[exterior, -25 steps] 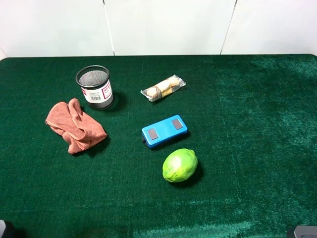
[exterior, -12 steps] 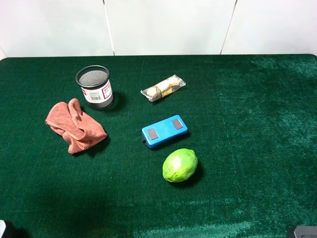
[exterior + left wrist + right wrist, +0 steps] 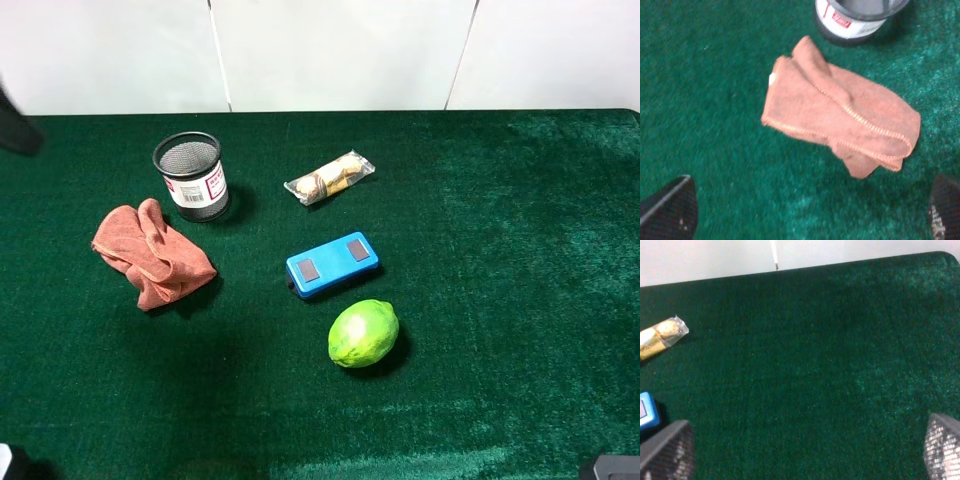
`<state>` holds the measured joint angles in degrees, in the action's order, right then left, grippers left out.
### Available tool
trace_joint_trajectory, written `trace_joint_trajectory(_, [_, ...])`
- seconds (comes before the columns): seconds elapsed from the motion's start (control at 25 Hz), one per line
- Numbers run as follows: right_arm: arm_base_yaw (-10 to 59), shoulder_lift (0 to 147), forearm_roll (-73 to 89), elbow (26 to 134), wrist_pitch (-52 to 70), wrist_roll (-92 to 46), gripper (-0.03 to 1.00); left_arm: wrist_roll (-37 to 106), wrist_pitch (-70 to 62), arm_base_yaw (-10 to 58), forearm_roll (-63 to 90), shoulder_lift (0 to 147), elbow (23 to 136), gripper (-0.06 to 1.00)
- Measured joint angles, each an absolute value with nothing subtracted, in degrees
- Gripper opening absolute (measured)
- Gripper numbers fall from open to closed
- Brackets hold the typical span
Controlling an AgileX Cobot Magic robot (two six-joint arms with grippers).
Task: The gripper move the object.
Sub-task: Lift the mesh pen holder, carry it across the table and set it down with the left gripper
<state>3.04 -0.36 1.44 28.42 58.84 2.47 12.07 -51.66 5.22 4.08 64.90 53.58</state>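
The object, a black wire-mesh pen cup (image 3: 190,176) with a white-and-red label, stands upright at the back left of the green table. In the left wrist view only its lower part (image 3: 852,20) shows. My left gripper (image 3: 805,215) is open and empty, hovering above the orange cloth (image 3: 840,120), short of the cup. A dark blurred part of the left arm (image 3: 15,125) shows at the left edge of the high view. My right gripper (image 3: 805,450) is open and empty over bare green cloth on the right side, far from the cup.
An orange cloth (image 3: 150,255) lies crumpled just in front of the cup. A wrapped snack packet (image 3: 330,178), a blue box (image 3: 332,264) and a green lime (image 3: 363,333) lie mid-table. The white wall runs along the back table edge (image 3: 400,111).
A dark part of the left arm has come into the high view at the left edge, and its shadow has shifted on the table. No object has moved.
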Motion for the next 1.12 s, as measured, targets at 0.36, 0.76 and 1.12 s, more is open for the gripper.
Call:
trace_joint_trajectory(0.36, [3.0,-0.4,1.4,28.4,58.8,2.5,0.7,13.1,-48.9,12.5,4.1,79.5,61.8,0.92])
trace_joint_trajectory(0.76, [3.0,-0.4,1.4,28.4,58.8,2.5,0.7,14.3,-48.5,20.0,2.9,94.2,72.2,0.92])
trace_joint_trajectory(1.12, [3.0,-0.4,1.4,28.4,58.8,2.5,0.7,14.6,-45.1,24.3,0.7,104.0,75.3,0.92])
